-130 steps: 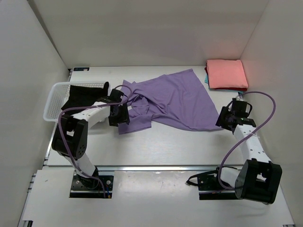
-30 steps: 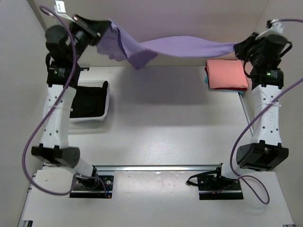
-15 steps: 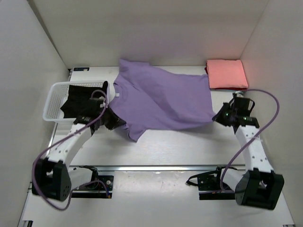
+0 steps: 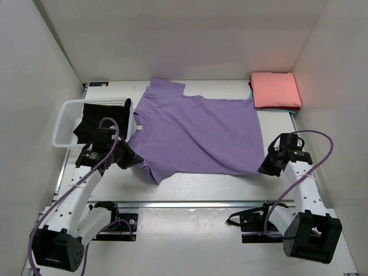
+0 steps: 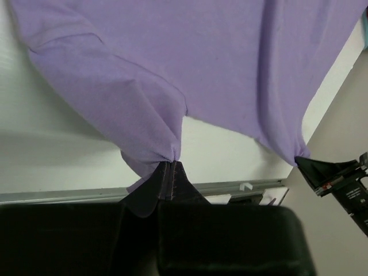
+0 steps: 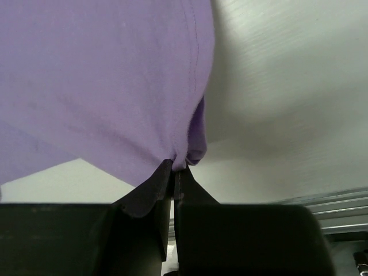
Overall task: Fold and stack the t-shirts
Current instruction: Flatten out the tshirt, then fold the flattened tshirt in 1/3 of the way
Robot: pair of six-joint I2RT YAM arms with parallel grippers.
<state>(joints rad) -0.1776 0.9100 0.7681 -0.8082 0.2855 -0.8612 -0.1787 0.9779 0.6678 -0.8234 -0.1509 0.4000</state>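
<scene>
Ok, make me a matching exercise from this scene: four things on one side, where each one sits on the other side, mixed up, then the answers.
Things
1. lilac t-shirt
2. salmon t-shirt
3. black t-shirt
4. white basket

Places
A. folded at the far right corner of the table
B. at the table's left edge
C. spread flat in the middle
D. bunched inside the basket

Pairs: 1-C, 2-A, 3-D, 4-B
</scene>
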